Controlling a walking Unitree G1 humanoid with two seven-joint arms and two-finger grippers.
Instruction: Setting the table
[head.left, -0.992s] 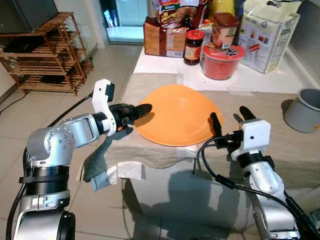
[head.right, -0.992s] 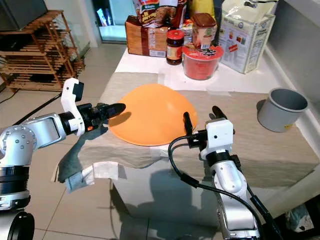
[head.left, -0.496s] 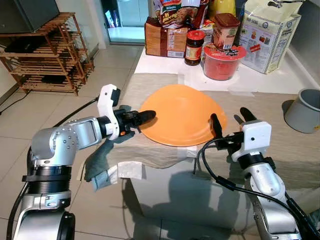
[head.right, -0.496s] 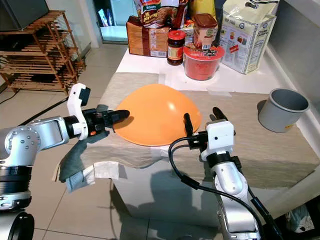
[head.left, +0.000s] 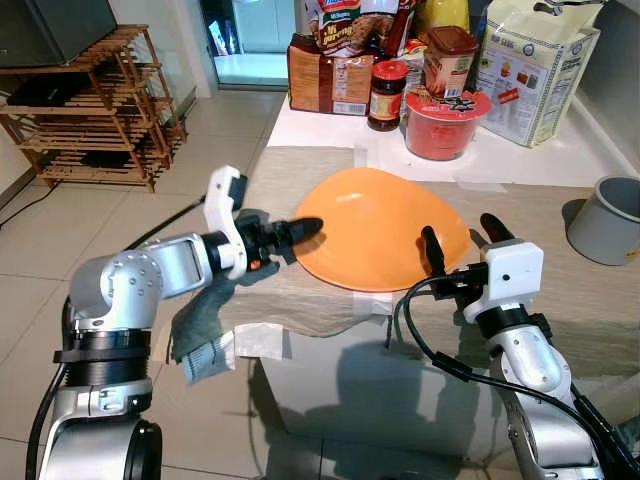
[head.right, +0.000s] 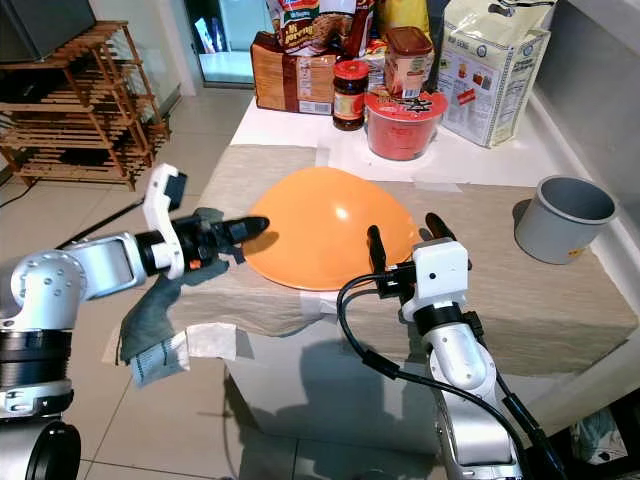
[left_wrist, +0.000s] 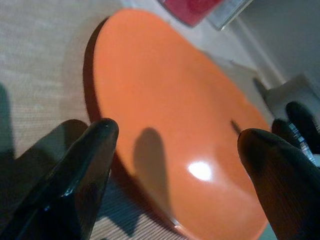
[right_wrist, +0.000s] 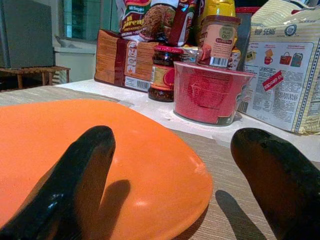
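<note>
Resting right side up on the desk (head.left: 560, 300), an orange plate (head.left: 385, 228) sits between left fingers (head.left: 300, 229) and right fingers (head.left: 432, 250), both spread apart.

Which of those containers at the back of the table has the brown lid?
The tall tan tub standing behind the red bowl-shaped cup. The dark jar beside them has a red lid instead.

You are seeing the grey pot (head.left: 610, 218) running off the frame's right edge, and the flour bag (head.left: 535, 62) losing its top at the upper edge.
</note>
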